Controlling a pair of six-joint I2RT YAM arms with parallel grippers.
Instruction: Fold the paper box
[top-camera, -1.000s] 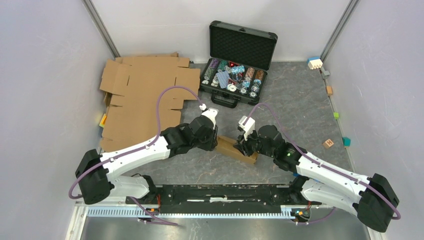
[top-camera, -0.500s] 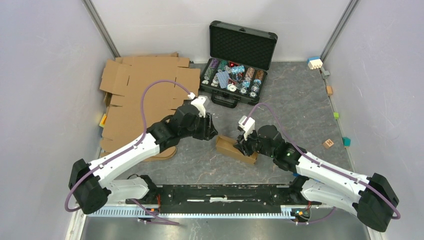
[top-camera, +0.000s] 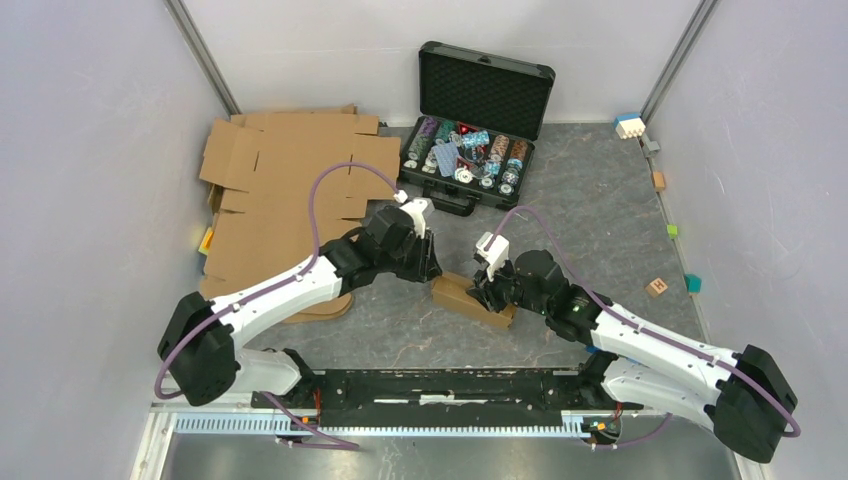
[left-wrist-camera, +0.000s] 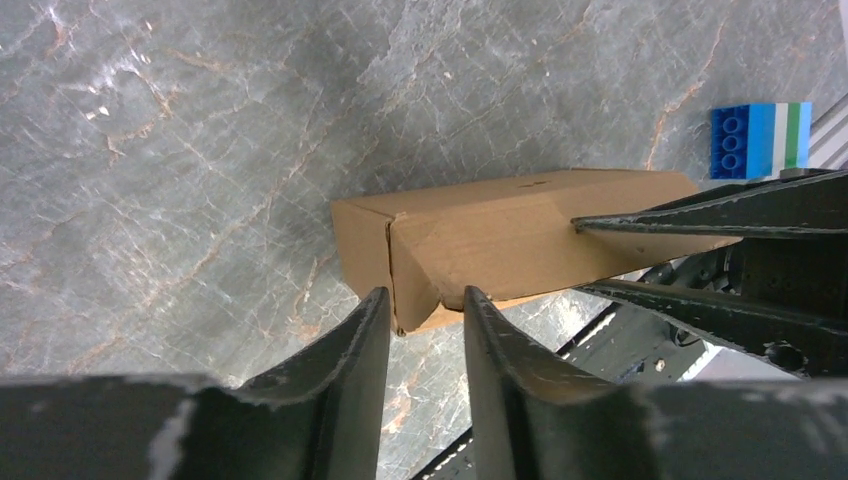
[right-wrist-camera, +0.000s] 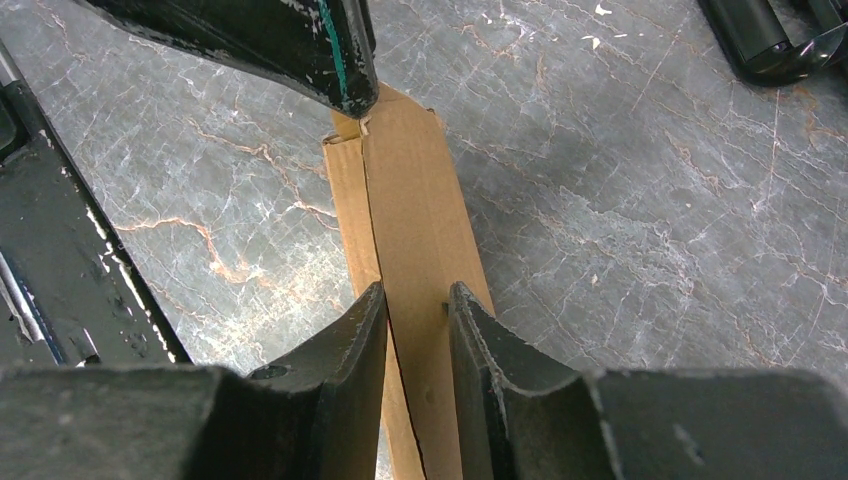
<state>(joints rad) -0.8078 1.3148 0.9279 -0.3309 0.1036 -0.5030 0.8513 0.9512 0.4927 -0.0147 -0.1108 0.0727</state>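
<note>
Keeps paper box (top-camera: 472, 298) clamped in right gripper (right-wrist-camera: 415, 295), on table (top-camera: 600, 220) just nearside of chip case (top-camera: 485, 90). Swings left gripper (left-wrist-camera: 425, 300) back to box's loose end flap (left-wrist-camera: 415, 260) after brief retreat — jaws parted, gripping nothing. Looks set for tucking that flap.

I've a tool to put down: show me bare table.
Bare: the right side, between the black case and the small blocks; also the strip between the paper box and the base rail. Crowded: the cardboard sheets on the left.
</note>
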